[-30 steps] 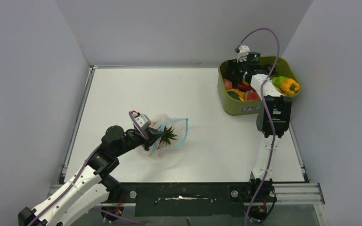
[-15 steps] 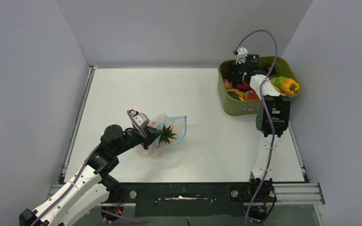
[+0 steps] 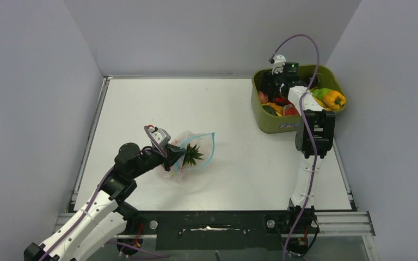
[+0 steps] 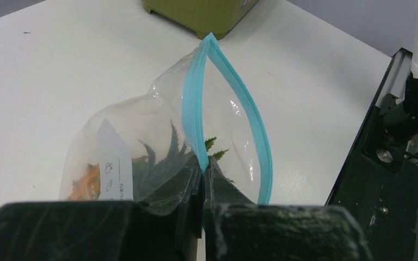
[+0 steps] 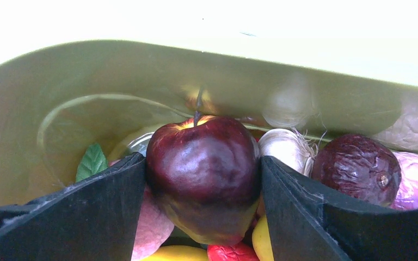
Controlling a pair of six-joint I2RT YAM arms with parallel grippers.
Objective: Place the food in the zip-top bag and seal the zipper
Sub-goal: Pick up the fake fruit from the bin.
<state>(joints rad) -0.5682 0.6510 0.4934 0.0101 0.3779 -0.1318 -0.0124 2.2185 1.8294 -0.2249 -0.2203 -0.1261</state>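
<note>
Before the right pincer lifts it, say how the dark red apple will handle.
The dark red apple looks glossy and rounded, so it may slip or twist between the right pincer's flat pads. It shows no dent where they touch, so it is probably rigid. Released, it would likely roll.

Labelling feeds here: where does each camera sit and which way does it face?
Top external: above, behind, looking down at the table; both arms show.
Left wrist: faces the zip-top bag; left claw pinches its rim.
Right wrist: faces into the olive tub; right claw grips a dark red apple.
Shared: bag in top and left wrist.
</note>
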